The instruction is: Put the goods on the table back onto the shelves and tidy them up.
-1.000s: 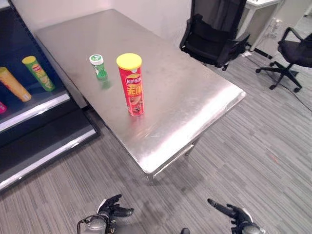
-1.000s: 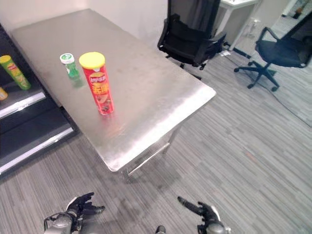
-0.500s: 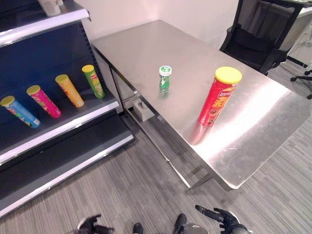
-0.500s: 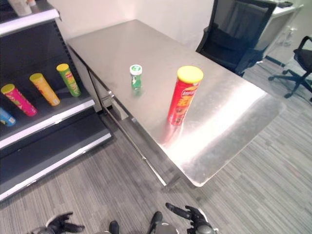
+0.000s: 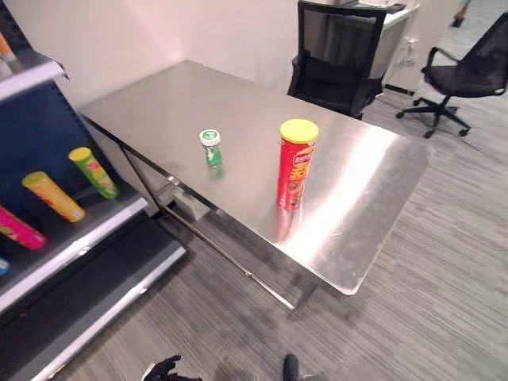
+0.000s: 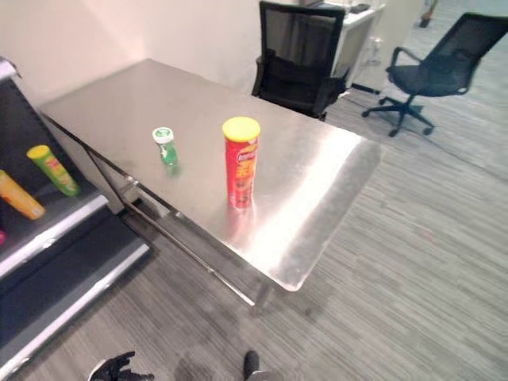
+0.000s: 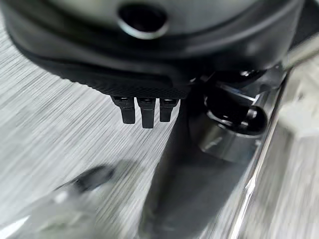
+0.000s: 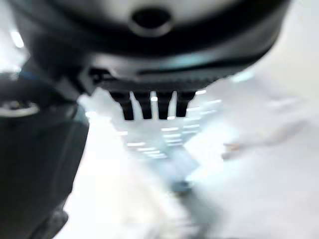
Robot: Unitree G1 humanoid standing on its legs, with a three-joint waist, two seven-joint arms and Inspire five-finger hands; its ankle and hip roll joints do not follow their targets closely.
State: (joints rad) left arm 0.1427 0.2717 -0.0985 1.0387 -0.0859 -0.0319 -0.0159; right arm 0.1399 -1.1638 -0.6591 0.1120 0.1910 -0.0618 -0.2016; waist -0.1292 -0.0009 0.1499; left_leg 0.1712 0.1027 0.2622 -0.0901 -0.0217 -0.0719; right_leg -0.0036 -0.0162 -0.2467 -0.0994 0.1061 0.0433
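Note:
A tall red chips can (image 5: 297, 165) with a yellow lid stands upright near the middle of the steel table (image 5: 373, 171). A small green bottle (image 5: 210, 148) with a white cap stands to its left, apart from it. The dark shelf (image 5: 75, 238) at the left holds standing cans: green (image 5: 94, 172), orange (image 5: 52, 197) and pink (image 5: 16, 228). My left hand (image 5: 163, 369) hangs low over the floor, far from the table, its fingers (image 7: 144, 112) relaxed and holding nothing. My right hand (image 8: 149, 55) also holds nothing, its fingers (image 8: 149, 105) loose.
A black office chair (image 5: 337, 55) stands behind the table and another (image 5: 468, 75) at the far right beside a white desk (image 5: 393, 36). A lower shelf board (image 5: 95, 309) juts out at floor level. Grey striped floor (image 5: 238, 317) lies between shelf and table.
The head camera has swung, so table and shelf sit differently in the picture. The can and the bottle stand where they were. The left hand stays low, the right has risen, and both hold nothing.

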